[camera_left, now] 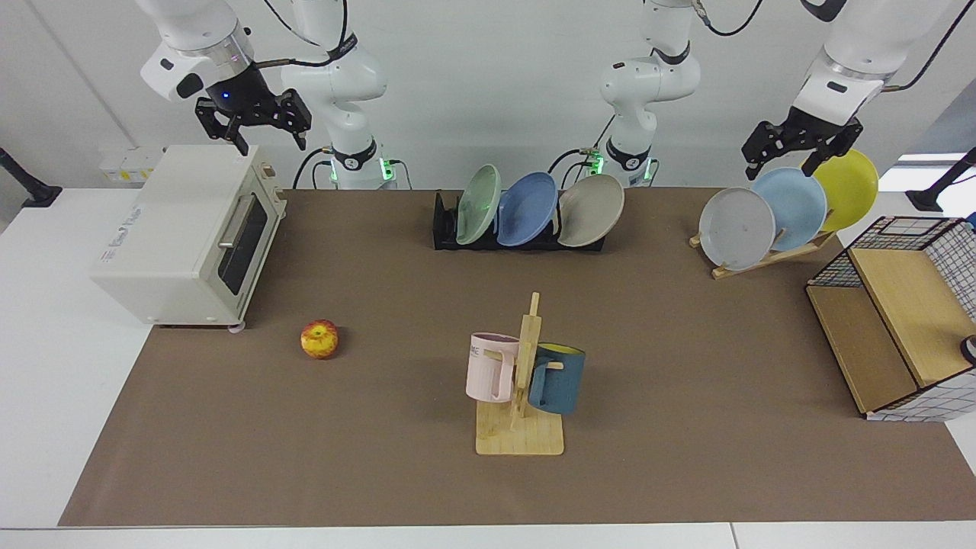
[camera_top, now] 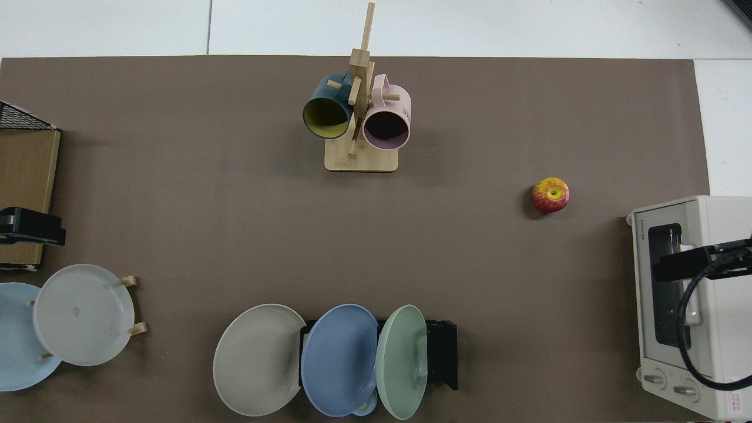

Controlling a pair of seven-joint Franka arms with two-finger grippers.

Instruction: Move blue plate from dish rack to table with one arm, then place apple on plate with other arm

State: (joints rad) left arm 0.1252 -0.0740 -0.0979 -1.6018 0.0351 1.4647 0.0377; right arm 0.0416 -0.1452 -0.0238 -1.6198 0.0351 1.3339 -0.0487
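The blue plate [camera_left: 528, 207] [camera_top: 339, 358] stands on edge in the middle of the black dish rack [camera_left: 446, 229] [camera_top: 443, 352], between a pale green plate and a beige plate. The apple [camera_left: 319, 338] [camera_top: 550, 194] lies on the brown table mat [camera_left: 686, 366] in front of the toaster oven. My left gripper [camera_left: 781, 164] [camera_top: 32, 226] hangs open and empty above the wooden plate stand, far from the dish rack. Above the toaster oven, my right gripper [camera_left: 268, 141] [camera_top: 699, 261] hangs open and empty, and that arm waits.
A white toaster oven [camera_left: 183, 229] sits near the right arm. A wooden stand [camera_left: 762, 255] holds grey, pale blue and yellow plates. A mug tree [camera_left: 522, 381] with a pink and a dark blue mug stands mid-table. A wire-and-wood shelf [camera_left: 892, 320] sits at the table's end.
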